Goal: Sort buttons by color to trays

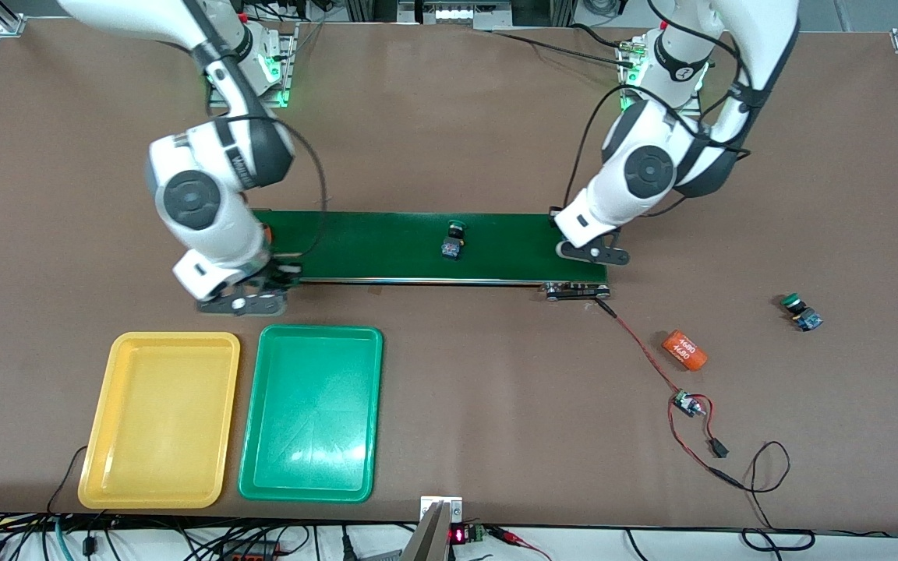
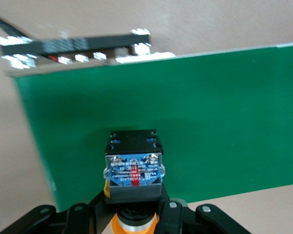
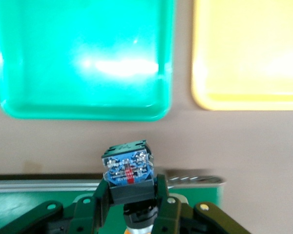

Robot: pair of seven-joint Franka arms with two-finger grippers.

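My left gripper (image 2: 134,197) (image 1: 591,253) is shut on a button (image 2: 133,165) with a black-and-blue body and a yellow-orange cap, over the conveyor belt's end toward the left arm. My right gripper (image 3: 132,195) (image 1: 250,292) is shut on another button (image 3: 129,170), its cap mostly hidden, over the belt's end beside the trays. A green-capped button (image 1: 453,241) lies on the belt's middle. Another green-capped button (image 1: 800,312) lies on the table toward the left arm's end. The yellow tray (image 1: 159,421) (image 3: 249,53) and green tray (image 1: 310,413) (image 3: 83,58) sit side by side, nearer the front camera.
A long dark-green conveyor belt (image 1: 387,245) (image 2: 185,112) runs between the two arms. An orange cylinder marked 4680 (image 1: 684,350) lies on the table. A red-and-black wire with a small circuit board (image 1: 687,403) trails from the belt's end toward the front edge.
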